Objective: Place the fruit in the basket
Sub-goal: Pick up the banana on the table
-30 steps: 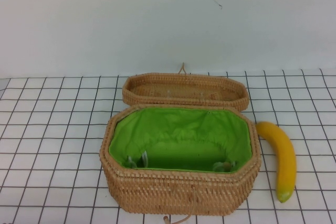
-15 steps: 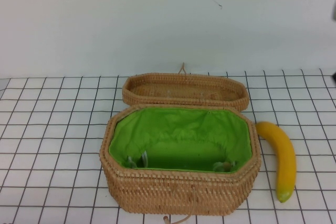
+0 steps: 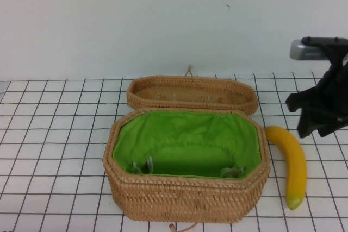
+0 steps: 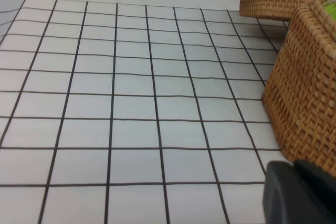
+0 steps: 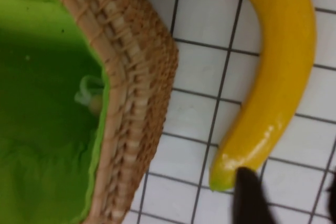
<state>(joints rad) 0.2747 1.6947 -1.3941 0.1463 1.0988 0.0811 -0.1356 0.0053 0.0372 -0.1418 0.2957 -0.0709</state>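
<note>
Yellow fruit: banana (image 3: pixel 291 163) was seen lying on the gridded tabletop (image 3: pixel 54 134), just beside the basket's right end, outside it, not yet lifted.
Wicker basket: tan woven basket (image 3: pixel 185 196) w/ green lining stood open at centre, lid (image 3: pixel 191 93) laid back behind it; nothing but the lining was seen inside.
Long axis: banana ran roughly front-to-back in the high view, about crosswise to the basket's length; curved, greenish tip twd the robot, rounded yellow end twd the far side, near the basket's right corner.
R claw: right claw (image 3: pixel 321 115) was held above the tabletop at the right edge, over/just behind the banana's far end; apart from it, nothing gripped. Open or closed: could not be told.
R wrist view: banana (image 5: pixel 273 77) and basket rim (image 5: pixel 131 103) were both framed below the cam, a dark finger (image 5: pixel 249 198) showing by the greenish tip.
L claw: left claw (image 4: pixel 299 192) was only glimpsed as a dark part at the edge of its own view, low by the basket's left wall (image 4: pixel 304 93); absent from the high view. State: could not be told.
Nearer arm: R, judged clearly; the basket stood btwn the L arm and the fruit.
Key relation: fruit lay below and slightly robot-ward of the R claw; a descent onto the mid-body, fingers set across the long axis, was judged the likely need.
</note>
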